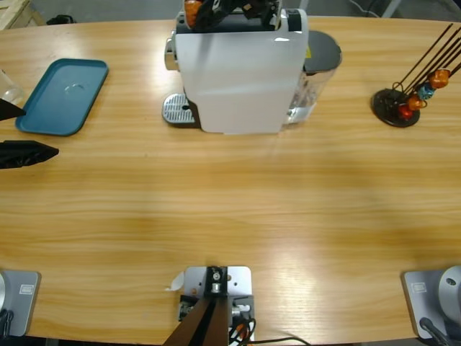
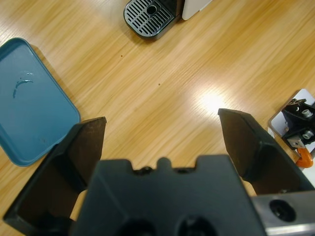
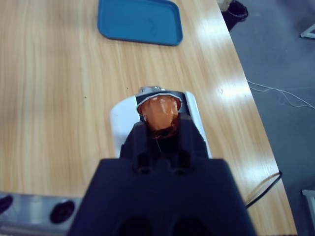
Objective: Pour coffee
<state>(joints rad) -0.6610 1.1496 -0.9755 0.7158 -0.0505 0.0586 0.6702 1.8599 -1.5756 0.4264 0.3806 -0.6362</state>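
A white coffee machine [image 1: 238, 72] stands at the table's far middle, its round slotted drip tray [image 1: 178, 109] empty. In the right wrist view my right gripper [image 3: 158, 129] is shut on an orange capsule [image 3: 160, 112] just above the machine's white top [image 3: 197, 123]; the high view shows that capsule [image 1: 192, 9] at the machine's far left corner. My left gripper [image 1: 39, 132] comes in at the left edge, open and holding nothing. It hangs over bare wood [image 2: 160, 120]. A clear glass [image 1: 9, 88] shows at the left edge; no amber coffee can be made out in it.
A blue tray [image 1: 63, 95] lies empty at the far left, close to my left gripper; it also appears as the tray [image 2: 29, 98] in the left wrist view. A black capsule stand [image 1: 400, 104] with orange and blue capsules is at the far right.
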